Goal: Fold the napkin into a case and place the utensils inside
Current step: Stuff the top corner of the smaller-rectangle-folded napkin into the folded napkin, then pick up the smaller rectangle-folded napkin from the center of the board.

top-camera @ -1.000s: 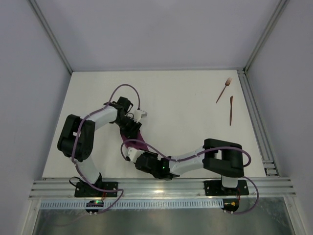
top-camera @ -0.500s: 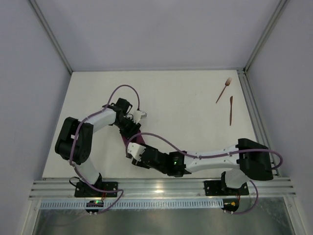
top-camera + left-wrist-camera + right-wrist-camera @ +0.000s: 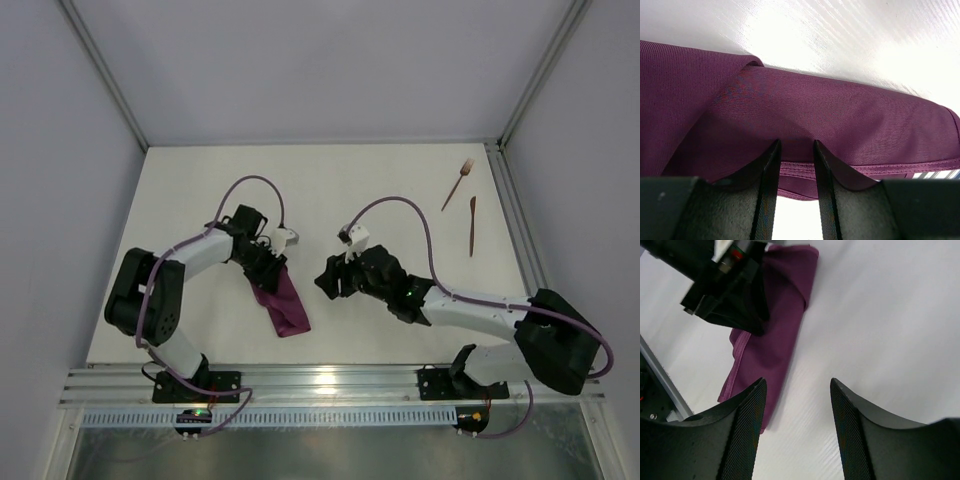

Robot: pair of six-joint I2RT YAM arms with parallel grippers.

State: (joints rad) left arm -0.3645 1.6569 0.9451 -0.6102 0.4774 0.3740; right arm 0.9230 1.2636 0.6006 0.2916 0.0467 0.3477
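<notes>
My left gripper (image 3: 270, 262) sits on the folded napkin (image 3: 284, 306) at its far end, jaws narrow; whether they pinch it I can't tell. I should pin it flat. My right gripper (image 3: 328, 282), wide and empty, hovers beside it; fork (image 3: 459, 181) and knife (image 3: 472, 226) lie far right.

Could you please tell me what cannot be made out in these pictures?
Napkin far end: top view, left tool covers it.
Napkin's left part: left wrist view, cut by edge.
Fork, knife details: top view, too small.
Left tool's grip: left wrist view, fingers hide contact.
</notes>
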